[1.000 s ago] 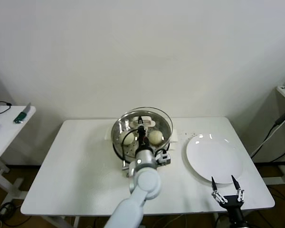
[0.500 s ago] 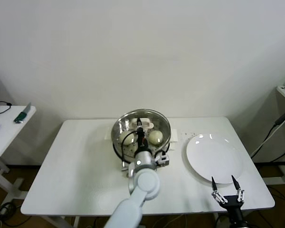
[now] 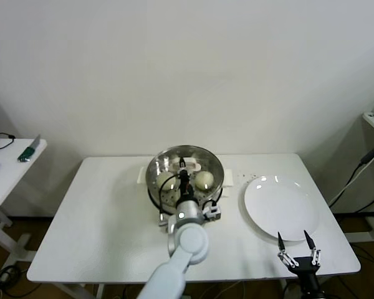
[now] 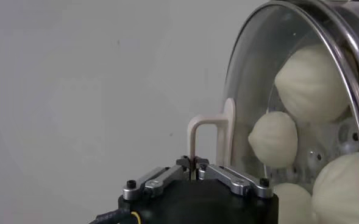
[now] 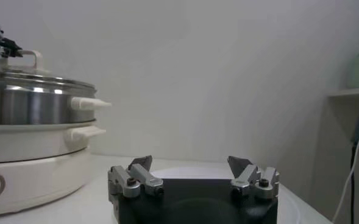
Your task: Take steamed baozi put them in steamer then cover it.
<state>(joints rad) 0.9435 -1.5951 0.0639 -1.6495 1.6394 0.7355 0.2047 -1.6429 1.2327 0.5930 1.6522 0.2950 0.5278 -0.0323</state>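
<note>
Steamer [image 3: 186,174] at table [image 3: 100,218] centre-back, glass lid [image 4: 325,55] with cream handle [image 4: 206,143] resting on it. Steamed baozi [image 4: 312,76] inside steamer, four visible through glass. No readable writing on steamer. Left hand [image 4: 192,173] over steamer, fingers pinched tight on lid handle. White plate [image 3: 280,208] just right of steamer, bare. Right hand [image 5: 191,173] near plate's front edge, spread wide, holding nothing.

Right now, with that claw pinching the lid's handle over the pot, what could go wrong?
The left claw grips only the thin handle, so the glass lid could twist or slip. In the right wrist view the lid seems to sit on the steamer; if it sits off-centre, letting go might leave it crooked. The baozi lie close beneath it.
</note>
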